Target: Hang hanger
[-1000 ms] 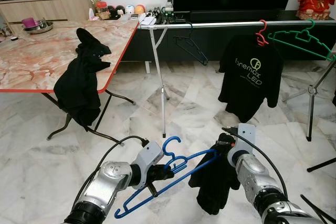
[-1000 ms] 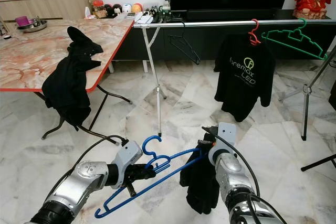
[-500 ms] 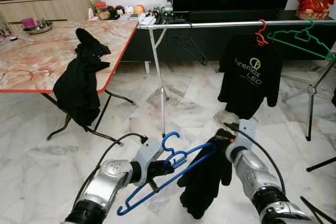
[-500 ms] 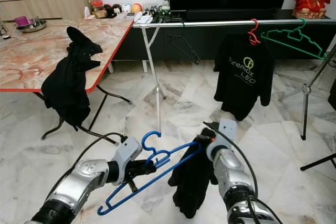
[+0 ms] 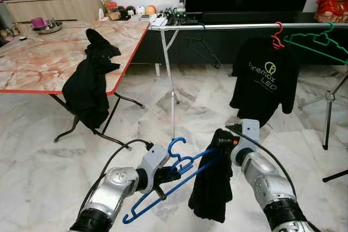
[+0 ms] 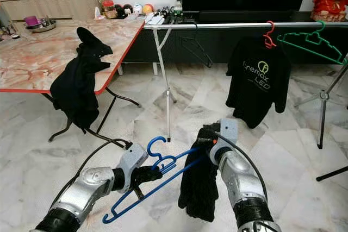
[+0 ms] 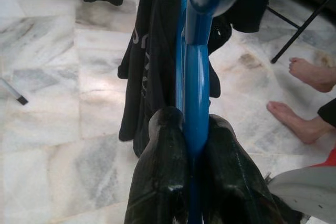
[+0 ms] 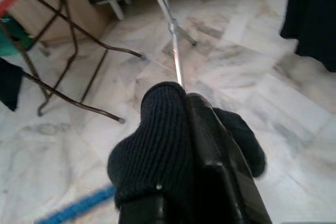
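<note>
A blue plastic hanger (image 5: 174, 180) hangs low in front of me, tilted, hook up. My left gripper (image 5: 165, 176) is shut on its middle just below the hook; the left wrist view has both fingers (image 7: 163, 182) pressed on the blue bar (image 7: 195, 98). A black garment (image 5: 211, 188) drapes over the hanger's right end. My right gripper (image 5: 224, 140) is shut on the garment's top, and in the right wrist view black knit cloth (image 8: 157, 145) bunches around its fingers. The silver clothes rail (image 5: 244, 26) runs across behind.
On the rail hang a black printed T-shirt (image 5: 263, 80) on a red hanger, a green hanger (image 5: 318, 44) and a dark wire hanger (image 5: 202, 52). A marble table (image 5: 49, 58) with another black garment (image 5: 89, 82) stands at the left. A person's bare feet (image 7: 299, 98) are close by.
The whole view has shifted a little. My right gripper has lifted the black garment higher and nearer the hanger's right end, so the cloth now hangs straighter. The left gripper keeps its hold.
</note>
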{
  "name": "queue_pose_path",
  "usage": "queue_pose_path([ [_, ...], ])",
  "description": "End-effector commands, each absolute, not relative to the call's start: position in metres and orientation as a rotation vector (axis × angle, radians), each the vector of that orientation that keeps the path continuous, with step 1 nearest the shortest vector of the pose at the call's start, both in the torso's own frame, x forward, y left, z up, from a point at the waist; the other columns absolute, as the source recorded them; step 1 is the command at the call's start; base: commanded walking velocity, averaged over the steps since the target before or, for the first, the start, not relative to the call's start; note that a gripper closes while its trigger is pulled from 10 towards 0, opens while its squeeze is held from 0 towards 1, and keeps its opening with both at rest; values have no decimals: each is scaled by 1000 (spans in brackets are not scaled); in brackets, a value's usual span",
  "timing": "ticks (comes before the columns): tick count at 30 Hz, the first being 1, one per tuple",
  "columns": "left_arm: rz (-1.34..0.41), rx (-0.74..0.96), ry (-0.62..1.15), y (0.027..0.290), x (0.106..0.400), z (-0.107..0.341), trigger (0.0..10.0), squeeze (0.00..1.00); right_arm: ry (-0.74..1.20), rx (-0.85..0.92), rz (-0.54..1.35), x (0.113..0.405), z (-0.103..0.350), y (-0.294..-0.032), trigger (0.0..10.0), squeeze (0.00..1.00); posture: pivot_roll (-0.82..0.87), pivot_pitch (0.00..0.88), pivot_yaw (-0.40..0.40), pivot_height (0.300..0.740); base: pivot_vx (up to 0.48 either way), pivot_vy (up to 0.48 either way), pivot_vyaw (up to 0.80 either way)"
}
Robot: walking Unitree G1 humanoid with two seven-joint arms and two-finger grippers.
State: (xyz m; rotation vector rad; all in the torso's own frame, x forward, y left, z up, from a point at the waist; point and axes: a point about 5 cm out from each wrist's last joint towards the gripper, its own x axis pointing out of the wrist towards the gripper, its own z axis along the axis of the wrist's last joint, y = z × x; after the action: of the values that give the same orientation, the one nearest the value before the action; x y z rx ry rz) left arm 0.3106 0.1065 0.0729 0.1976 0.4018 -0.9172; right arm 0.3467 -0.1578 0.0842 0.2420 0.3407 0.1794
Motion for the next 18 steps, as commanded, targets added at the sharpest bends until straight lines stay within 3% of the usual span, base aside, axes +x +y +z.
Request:
queue_pose_path([
  [1, -874, 228, 400, 113, 315, 74, 10000, 0, 334, 242, 142, 345, 82, -162, 10000, 0, 27, 26, 20, 740, 0, 0, 0],
  [11, -864, 229, 393, 119, 317, 76, 10000, 0, 388, 173, 193, 334, 72, -157, 10000, 0, 37, 46, 23, 740, 0, 0, 0],
  [18, -975, 146, 395, 111, 310, 80, 10000, 0, 248, 165, 363, 339, 100, -146, 10000, 0, 34, 45, 26, 740, 0, 0, 0],
])
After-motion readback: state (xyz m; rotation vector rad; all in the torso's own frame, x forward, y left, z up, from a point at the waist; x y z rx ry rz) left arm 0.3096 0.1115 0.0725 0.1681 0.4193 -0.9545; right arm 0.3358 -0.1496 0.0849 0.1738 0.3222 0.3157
